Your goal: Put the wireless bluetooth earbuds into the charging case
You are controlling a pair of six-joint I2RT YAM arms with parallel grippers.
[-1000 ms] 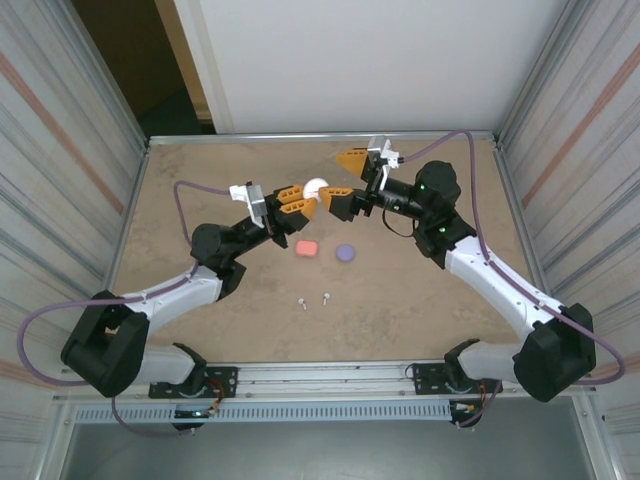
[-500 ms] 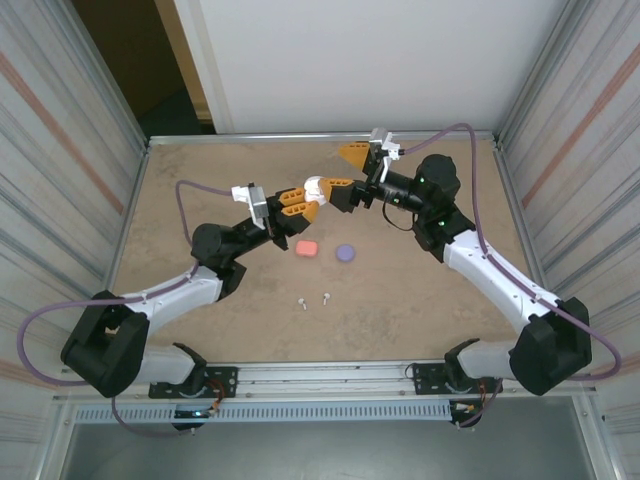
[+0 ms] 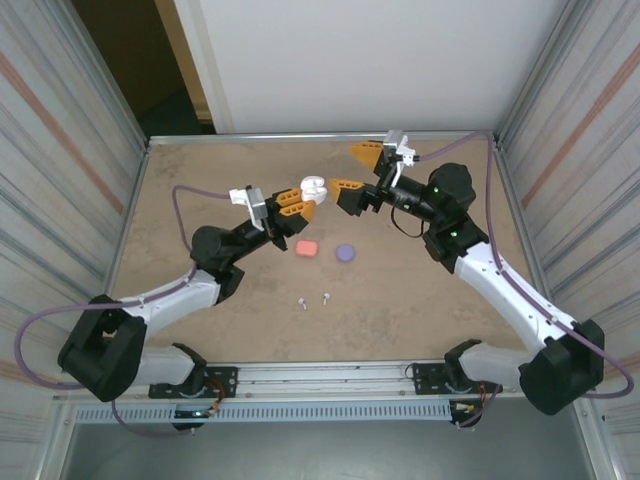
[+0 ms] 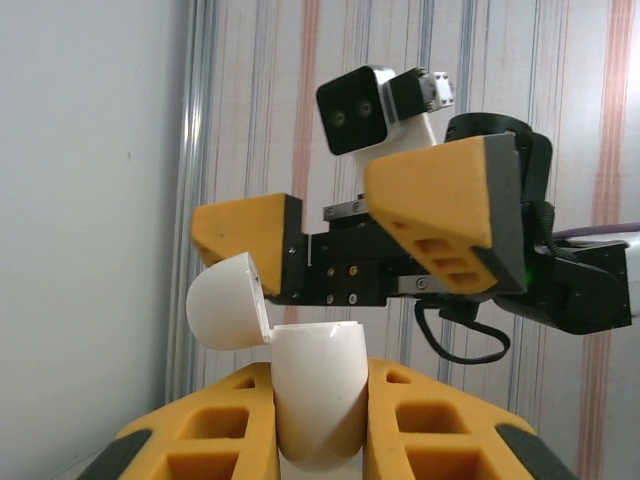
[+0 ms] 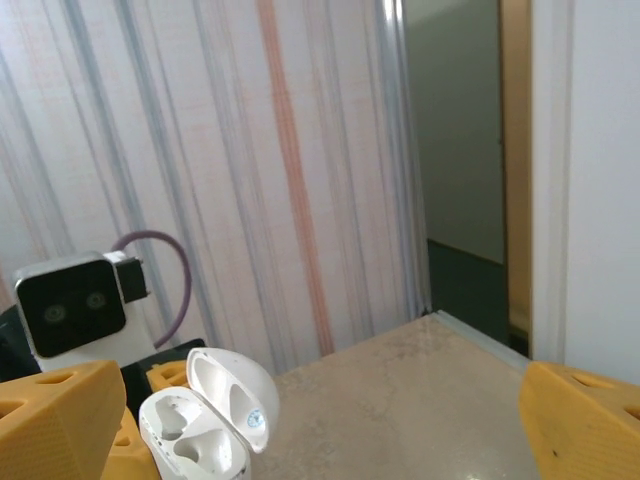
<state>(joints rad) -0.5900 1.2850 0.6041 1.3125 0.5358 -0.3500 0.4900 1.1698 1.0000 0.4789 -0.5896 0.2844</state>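
Observation:
My left gripper (image 3: 305, 200) is shut on a white charging case (image 3: 313, 188), held up above the table's back middle. In the left wrist view the case (image 4: 315, 385) stands upright between my orange fingers (image 4: 440, 430), its lid (image 4: 228, 300) flipped open to the left. The right wrist view looks into the case (image 5: 190, 440), and both sockets are empty. My right gripper (image 3: 355, 168) hangs open just right of the case and touches nothing. Two tiny white earbuds (image 3: 302, 303) (image 3: 325, 297) lie on the table towards the front.
A coral-pink case (image 3: 306, 247) and a round purple case (image 3: 346, 253) lie shut on the tan table (image 3: 200, 190) below the raised grippers. Striped walls close in the left and right sides. The right gripper (image 4: 340, 215) faces the left wrist camera closely.
My right gripper has drawn back up and to the right, away from the white case. The left gripper has kept its hold and kept the case at about the same height.

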